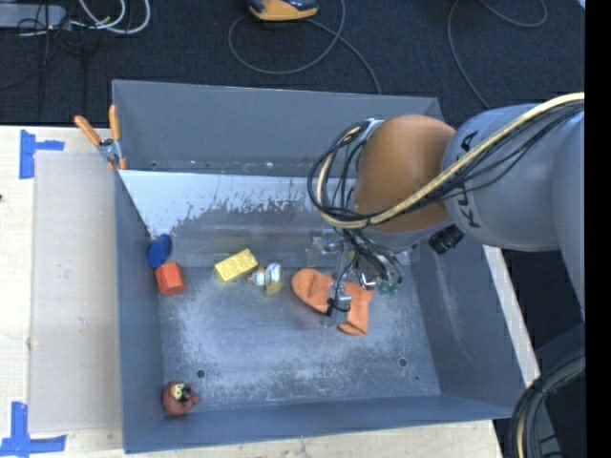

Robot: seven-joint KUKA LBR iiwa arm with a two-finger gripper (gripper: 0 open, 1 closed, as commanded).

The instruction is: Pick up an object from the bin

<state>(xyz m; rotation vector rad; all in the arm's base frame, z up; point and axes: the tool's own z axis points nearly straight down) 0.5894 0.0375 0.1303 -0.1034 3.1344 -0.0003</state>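
The grey metal bin (286, 351) is seen matt, its floor scuffed and speckled; the orange wrist cover (401, 175) is shown smooth and glossy; the yellow block (235, 265) is read as plastic.

The tool (336, 305) covers part of the orange thing (307, 287); the arm (516, 189) hides a corner of the bin (239, 132).

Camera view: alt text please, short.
The gripper hangs low over a flat orange thing right of the middle of the bin. A yellow block, an orange cube and a blue piece lie further left.
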